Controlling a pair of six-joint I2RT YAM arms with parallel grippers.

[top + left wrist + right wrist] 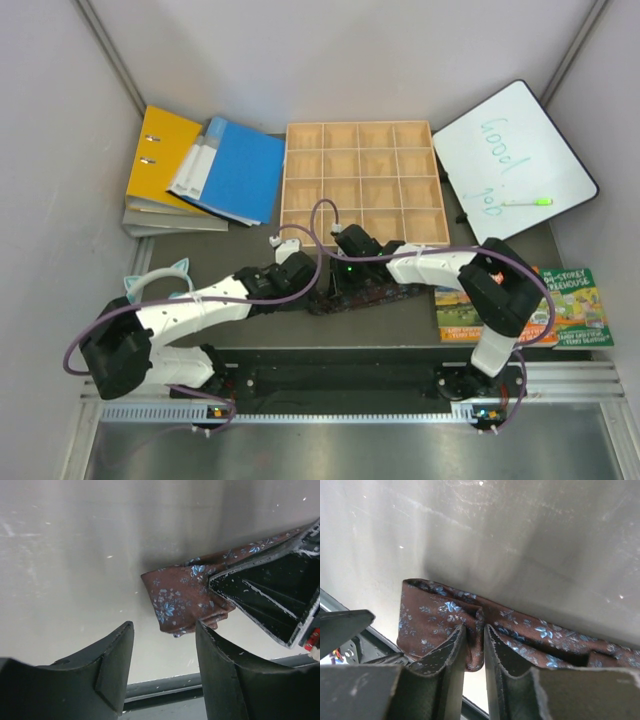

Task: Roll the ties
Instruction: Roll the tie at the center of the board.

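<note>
1. Fingers (451, 645) of the right gripper (474, 629) stand nearly pressed together and pinch a doubled-over fold of the tie (437, 615). Only a narrow gap shows between them, and it is filled with fabric.
2. Fingers (112, 665) of the left gripper (164, 626) are spread with nothing between them. They hover just short of the folded end, apart from the cloth.
3. Location of the tie: flat on the table surface (75, 555), near the middle, in front of both arm bases. One end is turned back on itself into a short flat fold. The rest of its length runs along the table toward the right arm's side and is partly hidden under the right gripper in the top view.
4. Assessed reason for the hold: the right pinch appears to stop the first turn from springing open, so that the roll has a core. The left gripper's open stance beside that fold suggests it is placed to take or steady the bundle.
5. Progress, as judged: early. One fold is formed and most of the tie lies unrolled.
6. Risk: the fabric looks smooth and slack, so releasing the pinch would likely let the fold relax.
7. Wooden compartment tray (358, 180) sits further back, well apart from the tie. Whether it is meant to receive the rolled tie cannot be confirmed.
</note>
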